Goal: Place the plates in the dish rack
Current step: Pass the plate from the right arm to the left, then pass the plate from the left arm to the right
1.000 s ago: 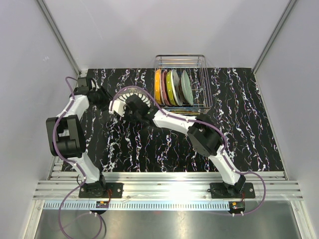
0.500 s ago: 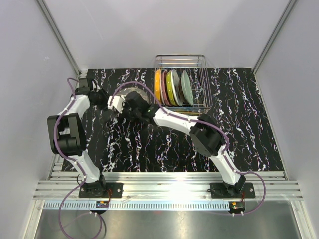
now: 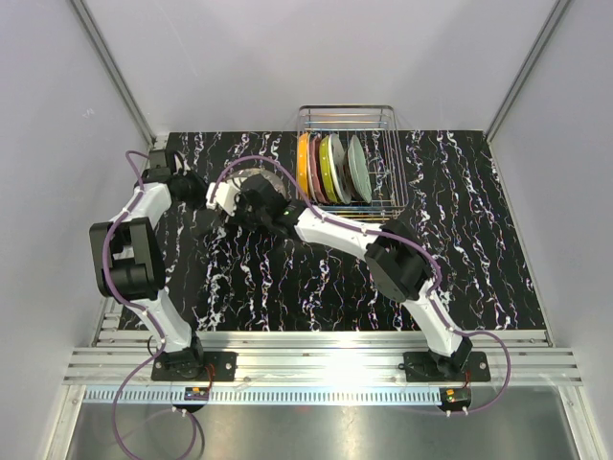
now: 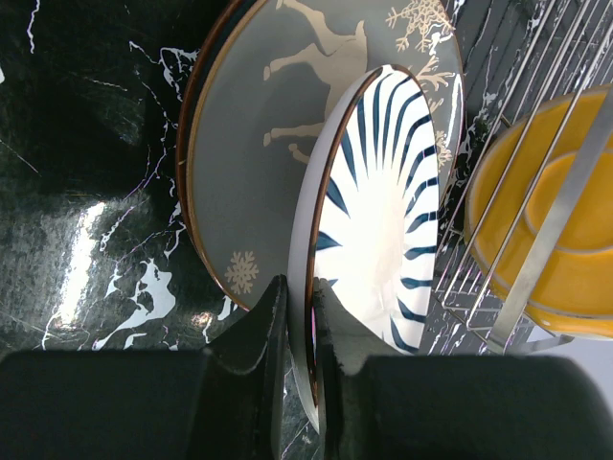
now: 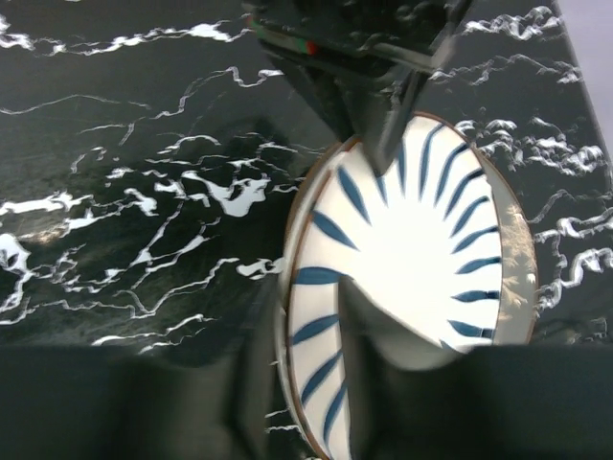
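Tipped steeper since a second ago, striped plate (image 4: 378,220) hangs at 9 o'clock of dish rack (image 3: 383,120). Your left tool (image 4: 299,287) pinches its rim; right tool (image 5: 311,316) grip unclear. Several plates (image 3: 330,168) racked; deer plate (image 4: 249,163) still on tabletop (image 4: 77,192).

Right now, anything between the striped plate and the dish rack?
Nothing visible between the striped plate and the dish rack. The orange plate and others fill the nearer slots; free ones lie beyond them, at the right end.
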